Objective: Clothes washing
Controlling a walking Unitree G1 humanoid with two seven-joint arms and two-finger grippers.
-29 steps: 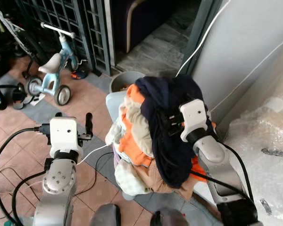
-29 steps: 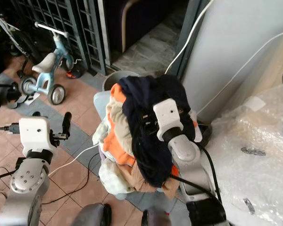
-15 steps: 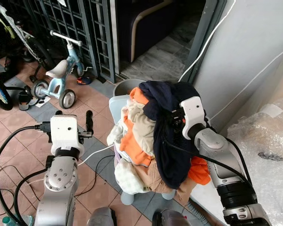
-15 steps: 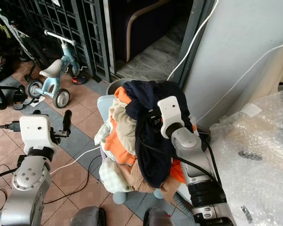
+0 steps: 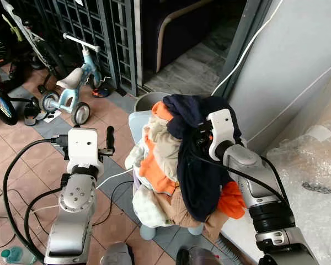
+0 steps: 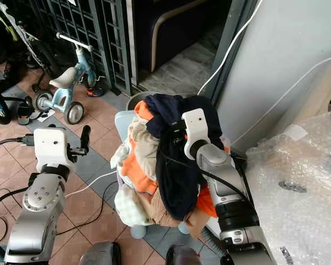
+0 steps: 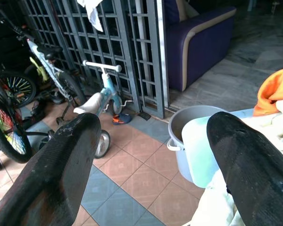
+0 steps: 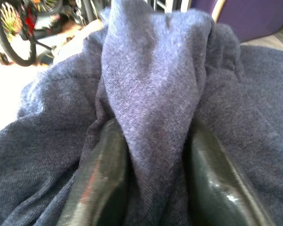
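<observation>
**Robot pinching a dark garment on top of a laundry pile**

A navy garment lies draped over the top and near side of a tall pile of clothes in the middle of the scene. The right gripper has its two black fingers closed on a fold of this navy cloth near the top of the pile. The cloth looks soft, thick and limp, probably light alone. It will likely sag and stretch when raised, and may drag the orange and cream pieces beneath it. A bunched ridge, as now held, looks like the safest place to grip; a flat layer could slip free.

The pile sits on a pale blue seat and spills over its edges. Just beyond it stands a grey bucket.

The left gripper hovers left of the pile, fingers spread wide and empty.

Farther left are a small blue tricycle and bicycles against a dark metal grille. A grey wall with white cables rises on the right, with bubble wrap near it. Black cables trail over the tiled floor, and could snag feet.
</observation>
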